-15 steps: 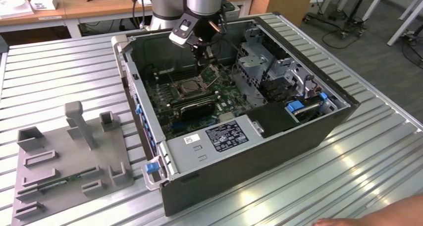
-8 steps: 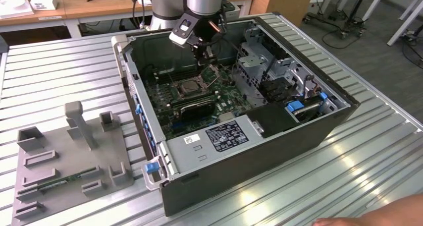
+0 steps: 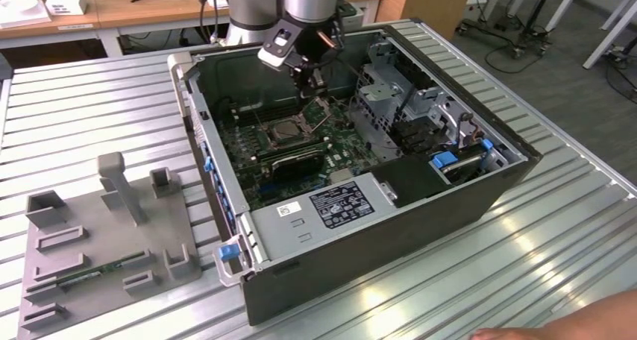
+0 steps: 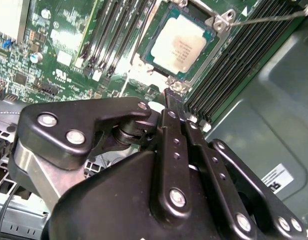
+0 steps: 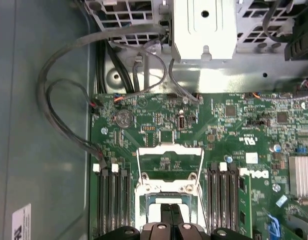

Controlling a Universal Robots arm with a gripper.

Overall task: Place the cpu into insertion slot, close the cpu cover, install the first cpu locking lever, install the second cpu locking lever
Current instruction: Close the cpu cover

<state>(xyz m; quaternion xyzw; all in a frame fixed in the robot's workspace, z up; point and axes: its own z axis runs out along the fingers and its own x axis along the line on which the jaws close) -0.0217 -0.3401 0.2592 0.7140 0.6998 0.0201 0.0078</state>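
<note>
Inside the open computer case [image 3: 398, 235], which lies on the slatted table [image 3: 89, 109] toward its far edge, the exterior view shows you the gripper [image 3: 316, 90]. It hangs over the green circuit board [image 3: 244, 142], just past the insertion slot [image 3: 282, 135] near the board's middle. A grey parts tray [image 3: 110, 235] sits by the table's edge on the exterior view's left. A hand [image 3: 557, 326] shows at the table's near edge on the exterior view's right.

In the second wrist view you can see the cpu [image 4: 181, 45] lying flat in the slot, silvery top up, with the slot's metal rim around it. The gripper's fingers [image 4: 172, 115] are pressed together with nothing between them (no gap shows), and their tips are just beside a corner of the rim. A thin locking lever [image 4: 263, 19] runs from another corner of the slot out over the memory slots [image 4: 228, 70].

In the first wrist view the cpu cover [image 5: 169, 149] is hinged open off the slot, and green board shows through its window. The joined fingertips sit over the slot's edge, between two banks of memory slots. Grey cables [image 5: 59, 100] loop along the board's edge.
</note>
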